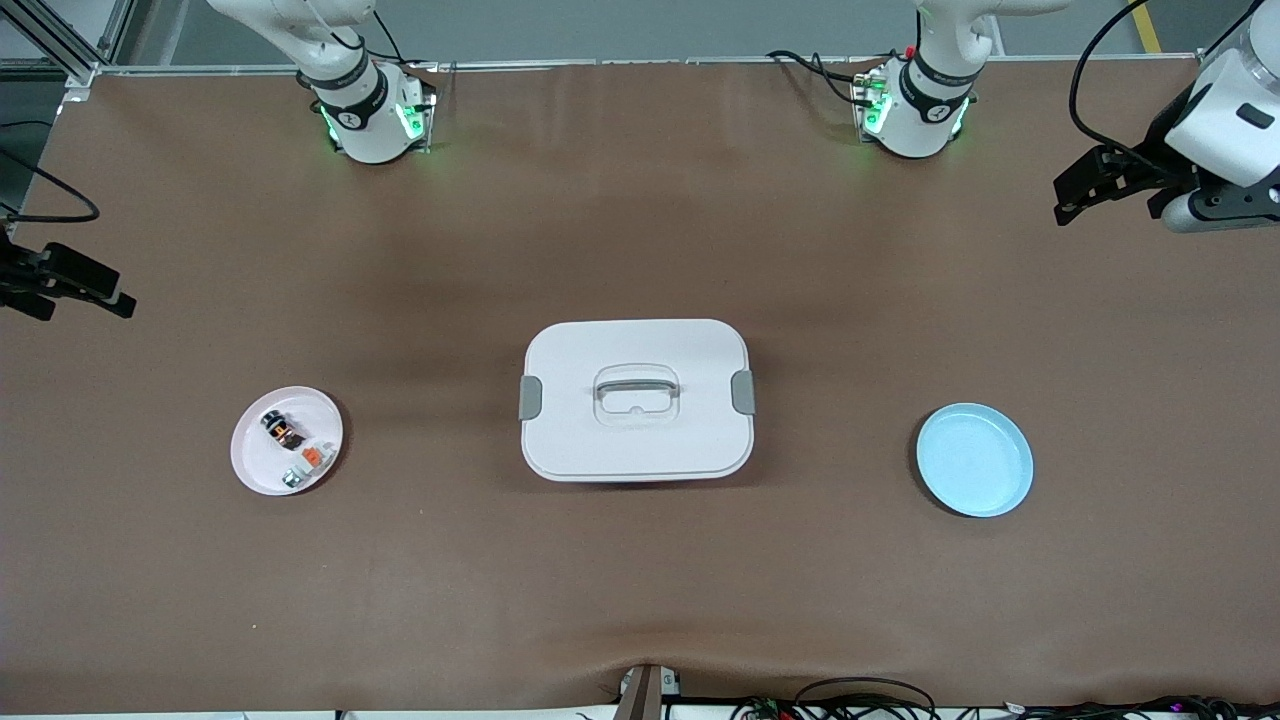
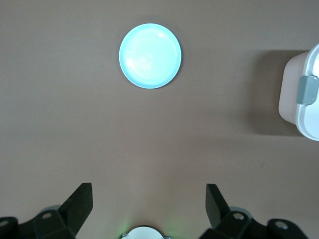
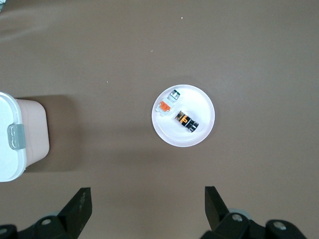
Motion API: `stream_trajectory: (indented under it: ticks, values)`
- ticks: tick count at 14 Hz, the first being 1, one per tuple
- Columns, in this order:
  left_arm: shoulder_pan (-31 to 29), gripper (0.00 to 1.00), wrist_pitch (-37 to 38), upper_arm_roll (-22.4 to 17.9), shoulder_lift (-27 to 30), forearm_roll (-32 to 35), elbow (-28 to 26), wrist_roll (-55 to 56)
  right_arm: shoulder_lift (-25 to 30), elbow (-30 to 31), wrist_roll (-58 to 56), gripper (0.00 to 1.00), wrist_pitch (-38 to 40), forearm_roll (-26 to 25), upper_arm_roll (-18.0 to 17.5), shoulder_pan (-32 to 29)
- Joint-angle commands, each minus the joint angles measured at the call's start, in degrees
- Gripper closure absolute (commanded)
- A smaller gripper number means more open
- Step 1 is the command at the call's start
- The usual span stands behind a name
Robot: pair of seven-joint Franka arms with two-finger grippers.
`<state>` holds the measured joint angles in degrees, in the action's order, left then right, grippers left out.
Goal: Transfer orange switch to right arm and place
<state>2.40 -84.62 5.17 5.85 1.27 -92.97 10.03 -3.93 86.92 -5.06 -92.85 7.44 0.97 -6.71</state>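
Observation:
The orange switch (image 1: 283, 428) (image 3: 186, 120), a tiny black block with an orange face, lies on a pale pink plate (image 1: 255, 450) (image 3: 204, 107) toward the right arm's end of the table. My right gripper (image 1: 90, 295) (image 3: 148, 195) hangs open and empty over bare table at that end, apart from the plate. My left gripper (image 1: 1075, 195) (image 2: 149, 191) hangs open and empty over bare table at the left arm's end. A light blue plate (image 1: 975, 460) (image 2: 150, 56) with nothing on it sits toward that end.
A whitish-grey part with an orange piece (image 1: 315, 456) (image 3: 163, 106) and a small grey part (image 1: 292, 479) (image 3: 174, 94) share the pink plate. A white lidded box (image 1: 636, 400) (image 2: 304, 94) (image 3: 12, 137) with grey clasps stands mid-table between the two plates.

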Motion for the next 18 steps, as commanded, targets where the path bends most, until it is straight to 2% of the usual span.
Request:
stream_trajectory:
  ticks: [1,2,4,5,7,18]
  values:
    - [-0.12,0.00,0.24,0.19,1.53,-0.57,-1.16,-1.06,-0.20,-0.96,0.23,0.00,0.65,0.92,-0.44,-1.56]
    - [-0.03,0.00,0.24,0.10,1.53,-0.57,-1.16,-1.06,-0.02,-0.96,0.22,0.00,0.65,0.13,-0.87,-1.03]
    - [-0.12,0.00,0.24,0.19,1.62,-0.57,-1.16,-1.06,0.41,-0.96,1.01,0.00,0.30,-6.17,-0.88,2.99]
    - [-0.12,0.00,0.15,0.19,1.62,-0.57,-1.16,-1.06,0.42,-0.96,2.06,0.00,0.48,-6.99,-0.88,3.62]
    - [-0.12,0.00,0.15,0.19,1.62,-0.48,-1.16,-1.15,0.50,-0.96,7.14,0.00,0.65,-6.91,-1.05,3.98]
    - [-0.47,0.00,0.15,0.10,1.62,-0.04,-1.16,-2.56,1.47,-0.26,6.99,0.00,0.48,-8.31,-0.97,8.02]
